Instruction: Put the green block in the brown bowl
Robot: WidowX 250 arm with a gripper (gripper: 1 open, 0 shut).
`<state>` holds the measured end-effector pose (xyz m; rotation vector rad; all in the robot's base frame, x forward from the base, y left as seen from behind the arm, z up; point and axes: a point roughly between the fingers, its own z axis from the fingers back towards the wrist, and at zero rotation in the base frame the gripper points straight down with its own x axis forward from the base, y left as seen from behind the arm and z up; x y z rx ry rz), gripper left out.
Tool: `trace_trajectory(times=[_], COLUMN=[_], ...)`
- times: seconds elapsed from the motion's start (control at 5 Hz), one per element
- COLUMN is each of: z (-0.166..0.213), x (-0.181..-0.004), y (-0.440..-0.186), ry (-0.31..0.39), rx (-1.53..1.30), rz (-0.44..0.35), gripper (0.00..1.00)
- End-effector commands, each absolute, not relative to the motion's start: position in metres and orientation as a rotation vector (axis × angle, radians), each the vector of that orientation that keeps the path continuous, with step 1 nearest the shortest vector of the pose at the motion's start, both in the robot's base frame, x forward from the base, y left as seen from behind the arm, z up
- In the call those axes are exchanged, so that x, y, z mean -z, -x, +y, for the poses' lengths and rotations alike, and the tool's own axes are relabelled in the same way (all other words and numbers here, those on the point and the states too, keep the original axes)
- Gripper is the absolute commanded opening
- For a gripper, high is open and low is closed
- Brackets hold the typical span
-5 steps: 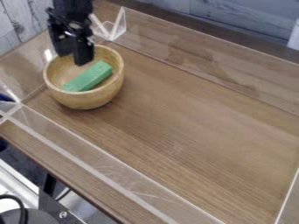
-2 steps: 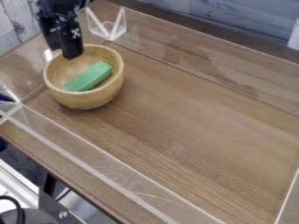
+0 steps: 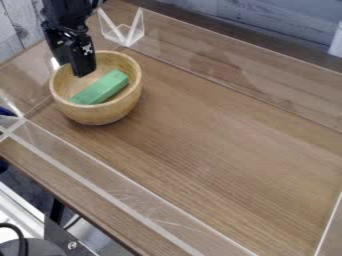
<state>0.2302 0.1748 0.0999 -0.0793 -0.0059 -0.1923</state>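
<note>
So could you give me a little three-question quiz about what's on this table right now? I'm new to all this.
1. True or false: the green block lies inside the bowl.
2. The gripper is: A) shut on the block, B) open and holding nothing, C) out of view.
3. Fill in: the bowl sits near the table's far-____ corner as the camera sees it.

Key: 1 true. 2 B; it hangs over the bowl's far-left rim, apart from the block. 3 left.
</note>
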Motion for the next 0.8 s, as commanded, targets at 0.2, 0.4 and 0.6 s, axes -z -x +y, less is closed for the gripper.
trace_trajectory(times=[0.2,0.4,0.6], z=[0.177,0.176,0.171], x=[-0.115,-0.11,-0.101], y=[-0.235,-0.24,-0.242], ry=[-0.003,-0.021,-0.066], rx=[0.161,0.14,0.141], rz=[-0.11,-0.127,-0.13], gripper=[0.0,1.0,0.0])
